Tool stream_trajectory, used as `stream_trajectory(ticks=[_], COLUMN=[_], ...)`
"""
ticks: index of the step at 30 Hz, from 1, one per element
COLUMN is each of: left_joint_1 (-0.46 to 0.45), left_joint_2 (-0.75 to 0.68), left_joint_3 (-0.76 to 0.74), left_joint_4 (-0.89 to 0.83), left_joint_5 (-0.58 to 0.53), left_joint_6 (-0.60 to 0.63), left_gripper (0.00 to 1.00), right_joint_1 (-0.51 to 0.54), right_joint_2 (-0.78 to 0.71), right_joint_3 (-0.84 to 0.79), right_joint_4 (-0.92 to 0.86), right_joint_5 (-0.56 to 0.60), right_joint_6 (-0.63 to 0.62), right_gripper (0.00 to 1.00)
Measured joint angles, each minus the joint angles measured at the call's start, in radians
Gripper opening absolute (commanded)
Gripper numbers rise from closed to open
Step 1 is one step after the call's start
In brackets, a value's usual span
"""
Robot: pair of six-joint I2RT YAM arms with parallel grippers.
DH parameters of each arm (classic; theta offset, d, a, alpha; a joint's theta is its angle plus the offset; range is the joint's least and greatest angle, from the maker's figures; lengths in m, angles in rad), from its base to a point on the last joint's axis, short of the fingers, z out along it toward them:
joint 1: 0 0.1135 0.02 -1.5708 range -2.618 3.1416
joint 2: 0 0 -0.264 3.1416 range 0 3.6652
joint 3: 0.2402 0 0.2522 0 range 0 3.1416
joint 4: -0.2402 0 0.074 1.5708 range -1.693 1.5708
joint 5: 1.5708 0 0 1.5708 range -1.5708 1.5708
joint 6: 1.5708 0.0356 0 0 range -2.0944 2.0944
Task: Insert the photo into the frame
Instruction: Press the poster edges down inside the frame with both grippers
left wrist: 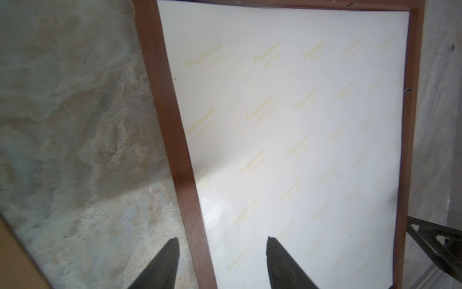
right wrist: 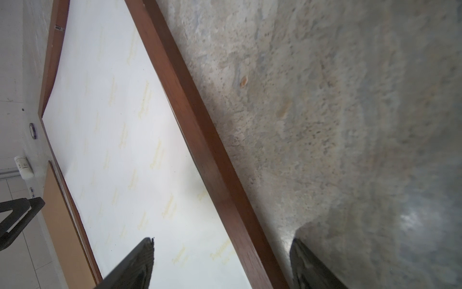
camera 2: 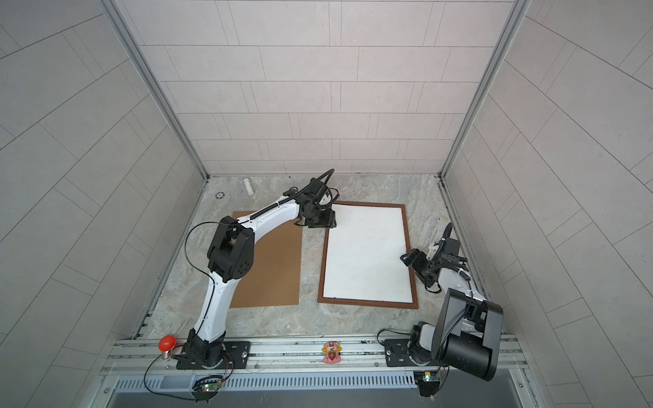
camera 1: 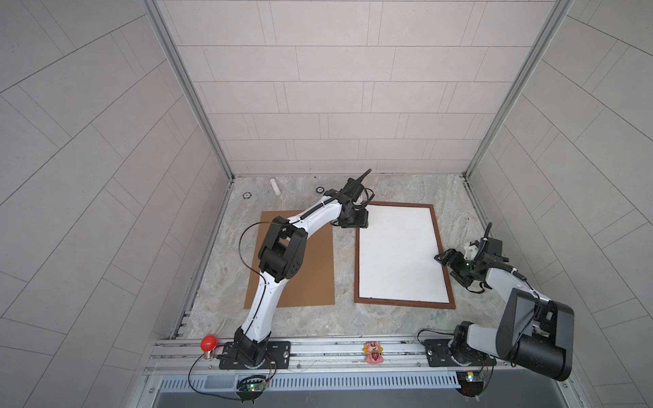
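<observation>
Marbled tabletop (camera 1: 339, 319) carries the frame (camera 1: 403, 304), stiff thin wood, with the photo (camera 1: 399, 254) lying white-back-up inside it between the 2 grippers. Light, floppy, slick, it seems best pressed at its edges; left gripper (left wrist: 222, 249) and right gripper (right wrist: 222, 250) straddle opposite rails, jaws spread, empty.

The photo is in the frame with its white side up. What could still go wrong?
The photo looks slightly bowed inside the frame, so an edge might pop up over a rail. The left gripper and right gripper are both open, each with a frame rail between its fingers. A careless pull-away could bump the frame or drag the photo.
</observation>
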Motion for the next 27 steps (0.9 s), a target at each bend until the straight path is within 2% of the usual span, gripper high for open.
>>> stream_trajectory(ticks=[5,12,19,27], left_joint_1=[0.003,0.019,0.025,0.028], left_joint_2=[-0.002,-0.031,-0.064,-0.1], left_joint_3=[-0.013,-0.182,-0.25,-0.335], left_joint_4=[-0.043,0.011,0.083,0.161], left_joint_5=[-0.074,-0.009,0.044,0.1], left_joint_6=[0.009,0.005,-0.002,-0.029], left_gripper=[0.62,0.64,0.59,0.47], right_joint_1=[0.002,0.041,0.105,0.178], right_joint_2=[0.0,0.025,0.072,0.135], right_joint_3=[0.0,0.015,0.048,0.084], right_joint_4=[0.0,0.015,0.048,0.109], right_joint_5=[0.002,0.012,0.054,0.076], right_joint_6=[0.0,0.0,0.003,0.008], right_gripper=[0.82,0.82,0.82,0.82])
